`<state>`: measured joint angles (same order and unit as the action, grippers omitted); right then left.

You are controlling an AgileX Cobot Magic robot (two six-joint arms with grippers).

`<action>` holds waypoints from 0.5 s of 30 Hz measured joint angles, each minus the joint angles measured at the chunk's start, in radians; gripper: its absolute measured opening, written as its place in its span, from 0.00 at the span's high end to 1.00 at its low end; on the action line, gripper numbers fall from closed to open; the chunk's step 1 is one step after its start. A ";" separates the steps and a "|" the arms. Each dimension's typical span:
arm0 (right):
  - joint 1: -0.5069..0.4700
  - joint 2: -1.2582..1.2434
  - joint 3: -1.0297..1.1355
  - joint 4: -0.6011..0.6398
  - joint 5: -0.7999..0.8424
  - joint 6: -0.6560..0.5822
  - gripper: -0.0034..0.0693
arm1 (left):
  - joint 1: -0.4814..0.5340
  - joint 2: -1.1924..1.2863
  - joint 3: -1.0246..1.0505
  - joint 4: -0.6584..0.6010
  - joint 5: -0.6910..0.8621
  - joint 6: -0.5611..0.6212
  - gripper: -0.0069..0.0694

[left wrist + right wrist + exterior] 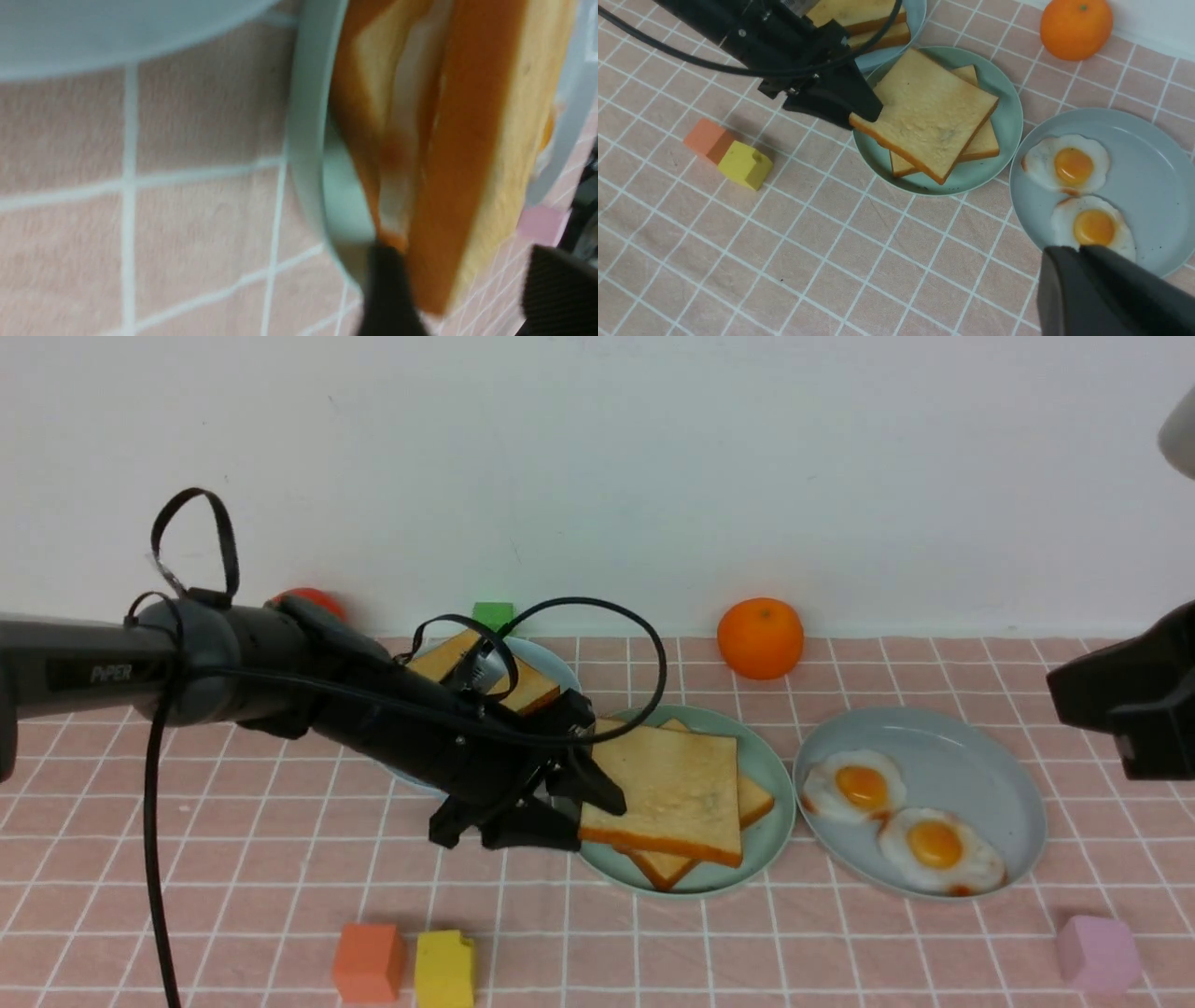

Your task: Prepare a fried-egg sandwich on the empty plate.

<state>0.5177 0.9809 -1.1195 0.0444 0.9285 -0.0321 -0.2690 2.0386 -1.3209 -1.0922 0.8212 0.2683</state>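
Observation:
The fried-egg sandwich (667, 784) lies on the empty plate, a mint-green one (773, 775): two toast slices stacked askew. In the left wrist view, egg white (406, 140) shows between the slices. My left gripper (583, 817) is open at the sandwich's left corner. The top slice's edge (434, 261) sits between the fingers, close to one finger (387, 289) and apart from the other (560, 289). My right gripper (1078, 249) is shut on nothing and hovers at the near edge of the egg plate, low in the right wrist view.
A pale blue plate (990, 756) on the right holds two fried eggs (854, 786). Behind my left arm is a plate with stacked toast (532, 686). An orange (760, 637) and a green block (492, 614) stand by the wall. Orange (369, 961), yellow (444, 969) and pink (1097, 952) blocks line the front.

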 joint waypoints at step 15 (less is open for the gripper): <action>0.000 -0.143 0.135 -0.177 -0.149 0.163 0.83 | 0.045 -0.348 -0.203 0.700 0.150 -0.315 0.24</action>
<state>0.5177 0.8379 -0.9850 -0.1326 0.7792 0.1308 -0.2244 1.6910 -1.5236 -0.3919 0.9713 -0.0469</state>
